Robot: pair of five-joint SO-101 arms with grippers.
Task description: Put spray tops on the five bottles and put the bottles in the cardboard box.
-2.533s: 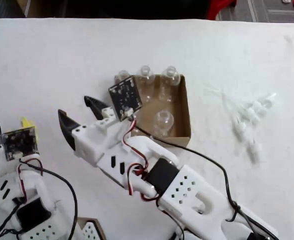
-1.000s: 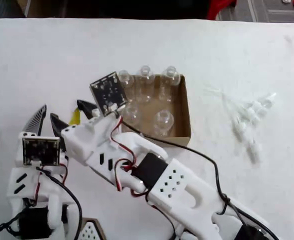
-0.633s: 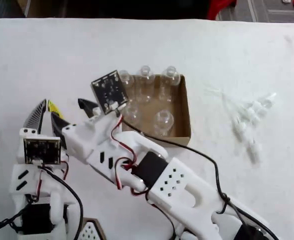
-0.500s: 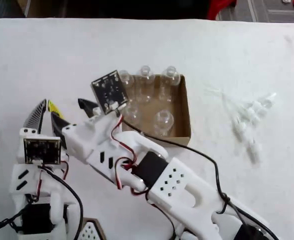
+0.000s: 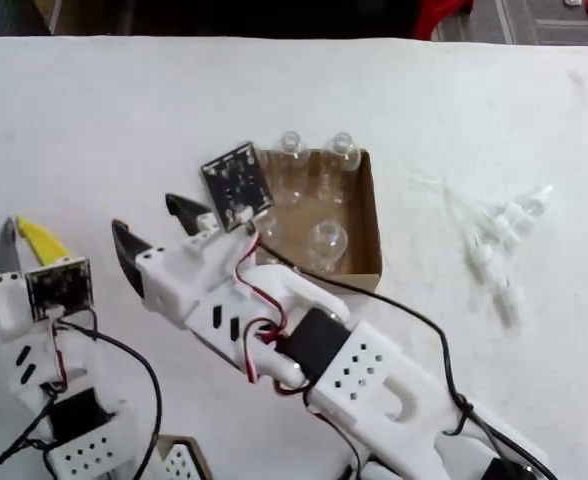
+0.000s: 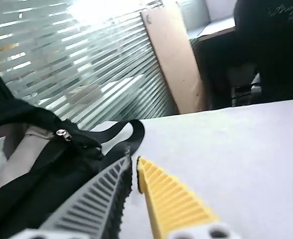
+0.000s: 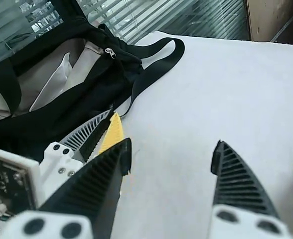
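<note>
Black-fingered right tool [image 5: 146,213] hangs released and empty just beside the open brown cardboard box [image 5: 371,215], on the side away from the loose pile of white spray tops [image 5: 499,240], which lies well apart on the white surface [image 5: 424,100]. Clear plastic bottles [image 5: 326,240] stand bare-necked inside the box; three show plainly, any others are hidden behind the right arm's camera board [image 5: 236,187]. Grey-and-yellow left tool [image 5: 16,226] is clenched on nothing, farther from the box.
</note>
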